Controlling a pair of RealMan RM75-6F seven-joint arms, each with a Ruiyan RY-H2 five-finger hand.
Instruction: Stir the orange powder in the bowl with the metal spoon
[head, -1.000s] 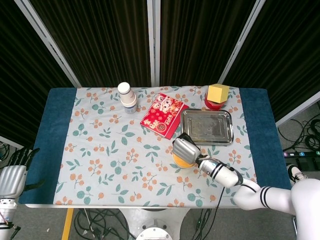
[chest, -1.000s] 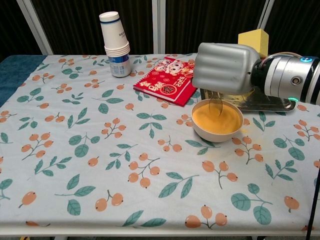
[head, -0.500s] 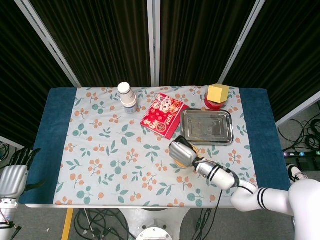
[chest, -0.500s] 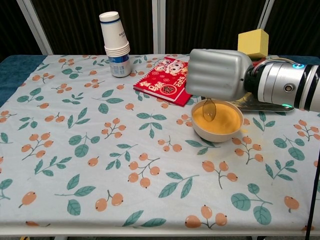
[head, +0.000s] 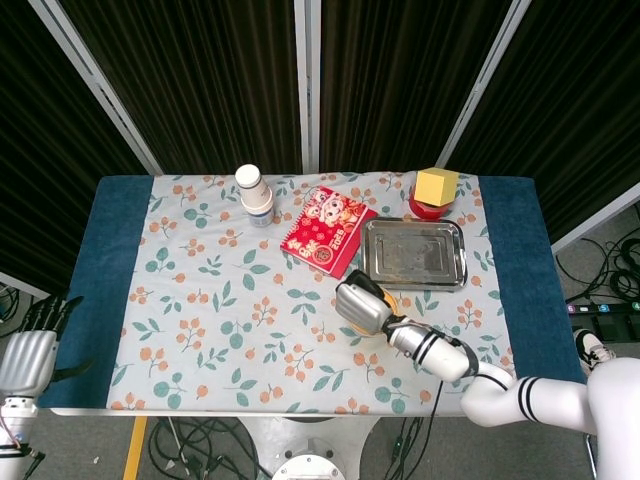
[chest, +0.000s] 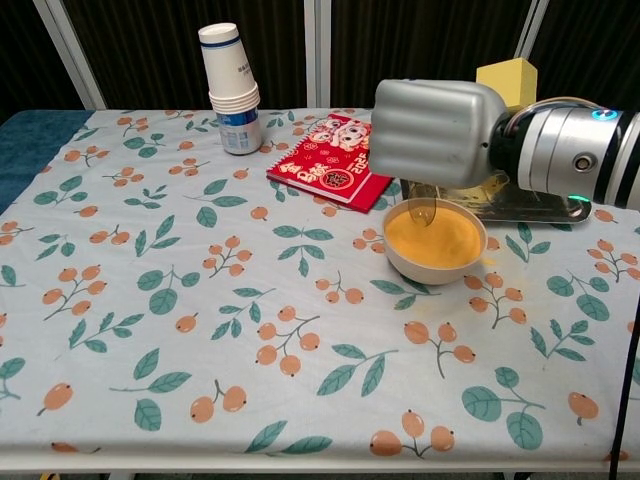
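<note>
the small white bowl of orange powder (chest: 435, 240) sits right of centre in the chest view, directly under the right hand (chest: 437, 132), whose silver back hangs over the bowl's far rim. from beneath that hand the bowl end of the metal spoon (chest: 426, 210) pokes down, its tip touching the powder near the far side; the hand grasps the spoon, though the fingers themselves are hidden under the shell.

the chest view shows the powder's surface and the spoon; the head view does not, since there the right hand (head: 361, 306) covers most of the bowl (head: 385, 303) and only a sliver of orange shows at its right edge. the head view alone shows the left hand (head: 27, 350), at the lower left corner, off the table (head: 120, 260), holding nothing with its dark fingers spread.

the powder looks smooth and evenly orange, filling the bowl nearly to the rim. just behind the bowl lie a red printed calendar (chest: 332, 162) and a steel tray (head: 414, 253).
</note>
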